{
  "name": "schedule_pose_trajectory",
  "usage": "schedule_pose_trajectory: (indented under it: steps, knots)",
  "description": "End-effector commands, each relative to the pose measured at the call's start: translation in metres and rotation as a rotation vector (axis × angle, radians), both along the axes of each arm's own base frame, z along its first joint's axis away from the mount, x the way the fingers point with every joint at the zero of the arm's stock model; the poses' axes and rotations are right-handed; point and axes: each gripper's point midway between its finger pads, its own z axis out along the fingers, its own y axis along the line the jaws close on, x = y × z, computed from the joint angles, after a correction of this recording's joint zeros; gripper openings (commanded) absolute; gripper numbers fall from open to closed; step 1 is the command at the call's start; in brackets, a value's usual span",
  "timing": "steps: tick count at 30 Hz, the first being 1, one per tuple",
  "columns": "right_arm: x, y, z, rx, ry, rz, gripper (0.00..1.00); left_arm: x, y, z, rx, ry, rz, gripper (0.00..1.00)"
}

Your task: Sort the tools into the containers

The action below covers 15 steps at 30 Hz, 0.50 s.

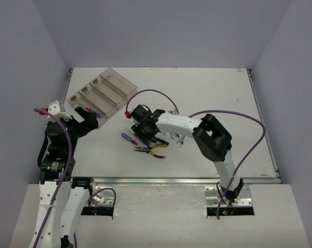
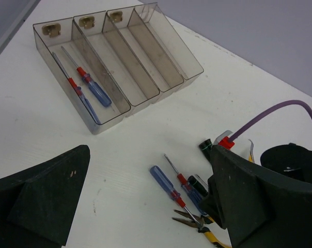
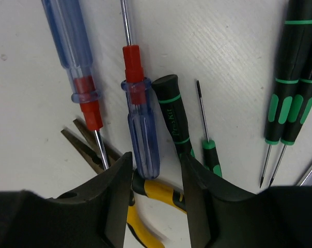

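As the right hand (image 3: 156,199) straddles the butt of the blue-handled screwdriver (image 3: 141,139) on the desk (image 1: 223,93), fingers partly apart and not yet clamped, I see the tool's long axis running straight away from the palm, shaft outward. The containers (image 1: 124,78) lie far-left of it, nearer the left hand (image 1: 89,119), which gapes wide. The neighbouring green-black screwdriver (image 3: 172,111) reads "Pro'sKit".

Clear-blue screwdrivers (image 3: 143,139), red collars; black screwdrivers (image 3: 289,77), green bands; pliers (image 3: 155,189) yellow-black; bins (image 2: 195,73) smoky clear; cable (image 2: 280,109) purple.
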Motion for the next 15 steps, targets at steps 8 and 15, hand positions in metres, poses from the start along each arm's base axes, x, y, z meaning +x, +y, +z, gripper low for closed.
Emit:
schedule_pose_trajectory:
  steps: [8, 15]
  knots:
    - [0.006, 0.009, -0.017, -0.04, 0.012, 0.0, 0.33, 0.001, -0.011, 0.019, 0.008, -0.076, -0.054, 1.0]
    - [0.003, 0.007, -0.015, -0.031, 0.012, -0.003, 0.28, 0.001, -0.011, 0.02, 0.008, -0.079, -0.054, 1.0]
